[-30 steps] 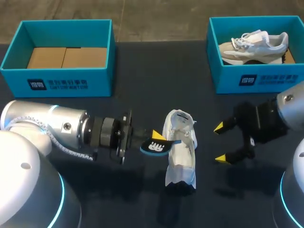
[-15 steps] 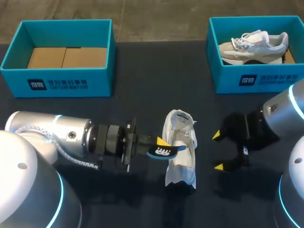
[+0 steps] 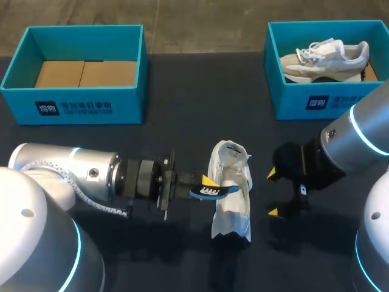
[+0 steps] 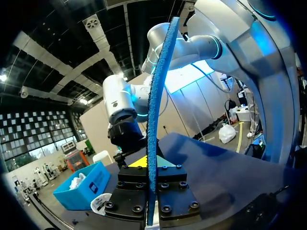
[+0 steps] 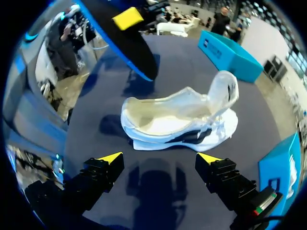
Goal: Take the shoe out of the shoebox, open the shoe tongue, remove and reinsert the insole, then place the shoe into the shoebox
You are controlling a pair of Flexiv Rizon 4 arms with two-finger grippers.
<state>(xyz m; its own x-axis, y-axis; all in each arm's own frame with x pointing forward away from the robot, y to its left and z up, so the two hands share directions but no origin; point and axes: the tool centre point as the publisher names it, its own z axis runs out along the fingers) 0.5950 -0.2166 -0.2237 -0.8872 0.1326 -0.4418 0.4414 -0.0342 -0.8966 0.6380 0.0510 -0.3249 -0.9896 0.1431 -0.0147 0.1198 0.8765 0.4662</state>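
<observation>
Shoe [image 3: 231,190] lies on the table [image 3: 200,91] at lower centre of the head view. It is out of both boxes, its tongue is pulled up, and its opening faces up. Our left gripper [image 3: 206,186] comes in from the left and pinches the insole [image 3: 214,192], whose free end sits over the shoe's opening. Our right gripper [image 3: 271,193] hangs just right of the shoe, spread and touching nothing. The empty shoebox [image 3: 73,104] is upper left. The second shoebox [image 3: 328,100], upper right, holds another shoe [image 3: 328,56].

We judge the step to be reinsertion: the insole is out but not yet seated. The next move calls for tipping the insole's front into the opening and sliding it toward the toe, probably with the right side steadying the shoe.

In the left wrist view the insole stands edge-on, clamped between the two fingers. This confirms the grip, which the head view half hides. The shoe itself is only partly seen here.

In the right wrist view the shoe lies on its sole ahead of the parted yellow tips. The hollow inside is plainly empty, which the head view cannot settle. The insole hovers beyond the heel end.
</observation>
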